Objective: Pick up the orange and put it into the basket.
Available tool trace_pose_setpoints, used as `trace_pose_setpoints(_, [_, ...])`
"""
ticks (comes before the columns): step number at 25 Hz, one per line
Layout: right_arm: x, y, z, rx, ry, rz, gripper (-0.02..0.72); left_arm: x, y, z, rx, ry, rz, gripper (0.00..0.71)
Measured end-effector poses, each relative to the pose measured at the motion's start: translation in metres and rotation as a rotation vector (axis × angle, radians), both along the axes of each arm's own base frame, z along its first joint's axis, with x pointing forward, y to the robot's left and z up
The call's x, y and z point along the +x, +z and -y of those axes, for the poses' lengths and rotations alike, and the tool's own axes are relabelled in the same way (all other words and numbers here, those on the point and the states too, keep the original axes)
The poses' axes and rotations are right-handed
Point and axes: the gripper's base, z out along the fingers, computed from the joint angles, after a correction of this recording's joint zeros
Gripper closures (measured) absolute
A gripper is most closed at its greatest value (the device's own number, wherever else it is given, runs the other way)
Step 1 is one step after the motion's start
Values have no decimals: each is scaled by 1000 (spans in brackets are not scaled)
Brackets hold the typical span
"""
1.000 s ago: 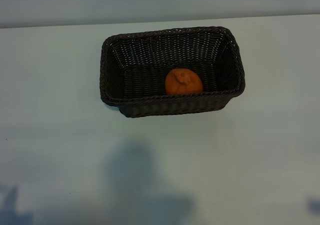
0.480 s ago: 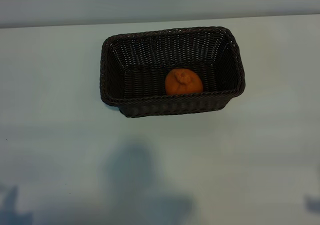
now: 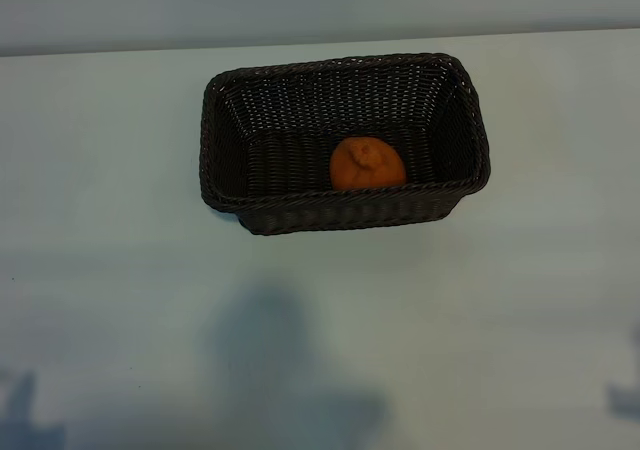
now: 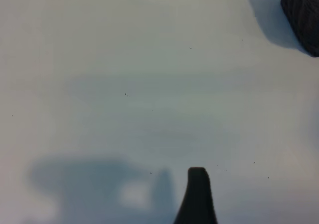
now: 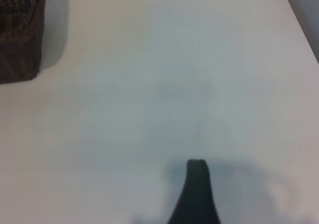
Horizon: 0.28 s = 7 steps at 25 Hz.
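Only the pale table [image 3: 120, 270] and its soft shadows are seen around the basket [image 3: 345, 210]; nothing lies between either claw and the basket.

The orange [image 3: 368, 164] is found inside the basket, resting on the bottom against the inner face of the long wall that is nearer the claws, toward the right claw's half. It is small and round, with rough skin and a creased stem dimple turned upward, and it fills only a small part of the basket's floor. The basket is dark brown wicker, rectangular with rounded corners, a braided rim and deep sloping sides.

One dark finger of the left claw [image 4: 197, 196] is seen over bare table, with a corner of the basket [image 4: 301, 15] well ahead of it and off to one side. One finger of the right claw [image 5: 194, 191] is likewise seen high over the table, the basket's other corner [image 5: 20, 35] well ahead and off to the opposite side. Both claws are spread wide and nothing is held in either.

The table's far edge runs just behind the basket. Open table lies on all its other sides.
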Motion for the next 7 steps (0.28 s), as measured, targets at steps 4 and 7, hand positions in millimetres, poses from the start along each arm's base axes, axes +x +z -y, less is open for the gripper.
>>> trace_pose_setpoints(4, [0,0,0,1,1,4,142,0,0,0,1,-1,0,118])
trace_pose_setpoints(7, [0,0,0,1,1,4,142,0,0,0,1,-1,0,118])
